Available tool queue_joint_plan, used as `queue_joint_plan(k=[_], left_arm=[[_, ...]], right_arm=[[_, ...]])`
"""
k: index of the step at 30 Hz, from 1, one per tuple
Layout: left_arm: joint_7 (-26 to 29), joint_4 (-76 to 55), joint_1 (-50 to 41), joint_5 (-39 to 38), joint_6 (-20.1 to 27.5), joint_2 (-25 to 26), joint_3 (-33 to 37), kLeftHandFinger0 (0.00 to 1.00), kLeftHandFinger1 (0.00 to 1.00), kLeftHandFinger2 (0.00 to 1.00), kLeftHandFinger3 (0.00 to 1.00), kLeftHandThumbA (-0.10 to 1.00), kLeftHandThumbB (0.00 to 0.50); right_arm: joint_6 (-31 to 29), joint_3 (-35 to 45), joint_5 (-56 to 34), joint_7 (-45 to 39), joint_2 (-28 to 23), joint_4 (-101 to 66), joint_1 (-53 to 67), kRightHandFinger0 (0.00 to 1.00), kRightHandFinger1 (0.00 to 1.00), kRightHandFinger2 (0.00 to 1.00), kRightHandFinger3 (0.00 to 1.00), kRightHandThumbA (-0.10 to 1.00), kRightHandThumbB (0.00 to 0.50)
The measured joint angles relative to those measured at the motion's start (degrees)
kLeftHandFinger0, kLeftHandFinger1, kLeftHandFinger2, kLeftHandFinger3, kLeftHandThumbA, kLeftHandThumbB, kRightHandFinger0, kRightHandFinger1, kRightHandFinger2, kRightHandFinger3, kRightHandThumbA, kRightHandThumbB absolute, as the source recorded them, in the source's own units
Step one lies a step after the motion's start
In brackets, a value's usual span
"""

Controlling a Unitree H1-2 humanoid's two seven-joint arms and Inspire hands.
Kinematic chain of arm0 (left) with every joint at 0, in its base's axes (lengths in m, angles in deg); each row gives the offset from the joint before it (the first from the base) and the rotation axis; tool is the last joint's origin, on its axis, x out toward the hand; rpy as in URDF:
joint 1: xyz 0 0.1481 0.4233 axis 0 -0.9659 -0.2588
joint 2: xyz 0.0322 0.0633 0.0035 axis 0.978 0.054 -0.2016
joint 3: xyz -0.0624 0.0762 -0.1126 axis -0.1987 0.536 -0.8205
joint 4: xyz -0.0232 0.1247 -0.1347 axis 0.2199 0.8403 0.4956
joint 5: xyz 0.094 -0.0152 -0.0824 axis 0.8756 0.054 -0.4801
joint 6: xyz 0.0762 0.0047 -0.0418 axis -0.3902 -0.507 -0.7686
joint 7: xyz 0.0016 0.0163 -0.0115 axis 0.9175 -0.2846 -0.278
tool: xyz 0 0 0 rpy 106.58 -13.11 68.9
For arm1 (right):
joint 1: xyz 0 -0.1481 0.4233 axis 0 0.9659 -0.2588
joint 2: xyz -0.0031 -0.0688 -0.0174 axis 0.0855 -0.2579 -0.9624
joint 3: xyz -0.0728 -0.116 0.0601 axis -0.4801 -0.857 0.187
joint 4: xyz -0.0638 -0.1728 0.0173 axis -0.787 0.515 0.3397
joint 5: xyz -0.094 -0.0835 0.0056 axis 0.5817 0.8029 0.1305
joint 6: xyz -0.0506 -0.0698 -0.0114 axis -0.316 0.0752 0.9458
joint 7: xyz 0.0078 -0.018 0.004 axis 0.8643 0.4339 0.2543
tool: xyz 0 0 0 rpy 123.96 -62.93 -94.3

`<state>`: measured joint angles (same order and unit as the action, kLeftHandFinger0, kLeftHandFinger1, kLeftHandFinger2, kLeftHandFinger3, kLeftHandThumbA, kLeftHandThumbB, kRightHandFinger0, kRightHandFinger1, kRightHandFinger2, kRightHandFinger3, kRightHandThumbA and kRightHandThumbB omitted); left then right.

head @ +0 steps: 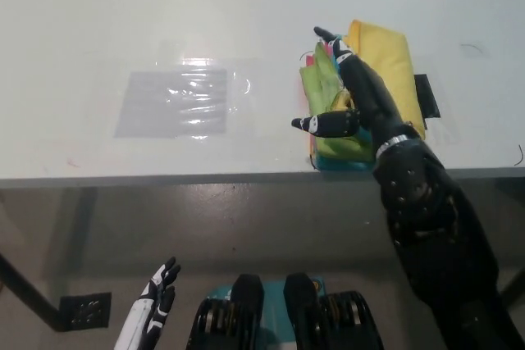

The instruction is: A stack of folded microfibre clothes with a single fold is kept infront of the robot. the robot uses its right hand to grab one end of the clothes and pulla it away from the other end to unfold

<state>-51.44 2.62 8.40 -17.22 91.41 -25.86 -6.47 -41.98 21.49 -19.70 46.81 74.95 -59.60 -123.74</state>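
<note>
Folded cloths [385, 71] lie stacked under the black right hand [353, 92] (fingers spread, gripping nothing).

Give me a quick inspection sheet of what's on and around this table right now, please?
Surface: white table, front edge in view.
Job's things: stack of folded cloths, yellow on top, green and blue below, near the front edge.
Clutter: clear plastic sheet lying flat; black patch beside the stack.
Hands: right hand open over the stack's left side; left hand resting low, below the table.
Cables: nothing seen.
Surroundings: grey floor.
</note>
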Motion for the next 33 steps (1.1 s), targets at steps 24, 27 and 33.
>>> queue_joint_plan(k=[24,27,33], left_arm=[[0.0,0.1,0.1,1.0,0.0,0.1,-0.2,1.00,1.00,1.00,1.00,1.00,0.500],[0.0,0.1,0.2,1.0,0.0,0.1,-0.3,1.00,1.00,1.00,1.00,1.00,0.500],[0.0,0.2,0.4,1.1,0.0,0.1,-0.3,1.00,1.00,1.00,1.00,1.00,0.500]], right_arm=[[3.9,-5.1,5.8,6.3,-2.5,6.3,-2.6,1.00,1.00,1.00,1.00,1.00,0.428],[4.9,-4.8,7.2,5.9,-2.8,3.0,-2.6,1.00,1.00,1.00,1.00,1.00,0.412],[5.8,-1.6,9.6,3.1,-2.7,-3.4,-2.4,1.00,1.00,1.00,1.00,0.97,0.389]])
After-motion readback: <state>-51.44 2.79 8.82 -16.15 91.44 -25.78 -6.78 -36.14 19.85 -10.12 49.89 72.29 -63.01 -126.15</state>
